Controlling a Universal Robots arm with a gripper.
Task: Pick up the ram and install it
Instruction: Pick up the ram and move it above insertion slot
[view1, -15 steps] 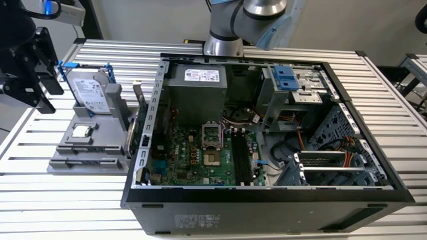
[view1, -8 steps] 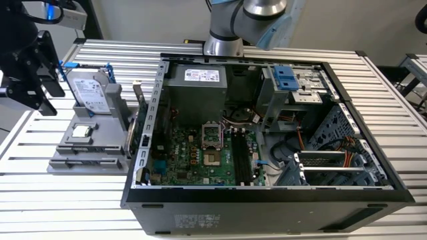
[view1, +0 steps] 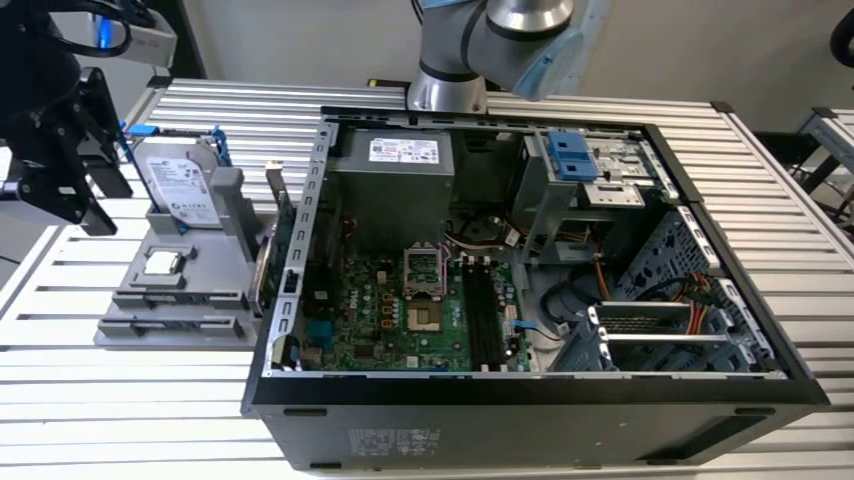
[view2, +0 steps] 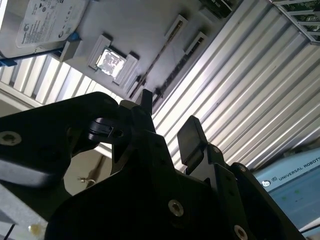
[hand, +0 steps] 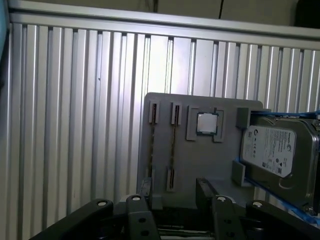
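The ram (hand: 173, 145) is a thin dark stick standing edge-on in a slot of the grey holder (hand: 200, 165). In the second wrist view the ram (view2: 156, 57) runs as a slim line across the holder. In the exterior view the ram (view1: 270, 250) stands at the holder's side nearest the camera. My gripper (hand: 175, 192) hovers over the holder's edge, open, with nothing between its black fingers (view2: 190, 137). The exterior view's far left holds the gripper (view1: 83, 165), apart from the ram. The black motherboard slots (view1: 483, 312) lie inside the case.
The open computer case (view1: 534, 385) sits on a ribbed aluminium table (view1: 160, 420). On the grey holder (view1: 174, 300) stand a silver hard drive (view1: 180, 180) with blue brackets and a small square processor chip (view1: 163, 262). The arm's base (view1: 447, 90) rises behind the case.
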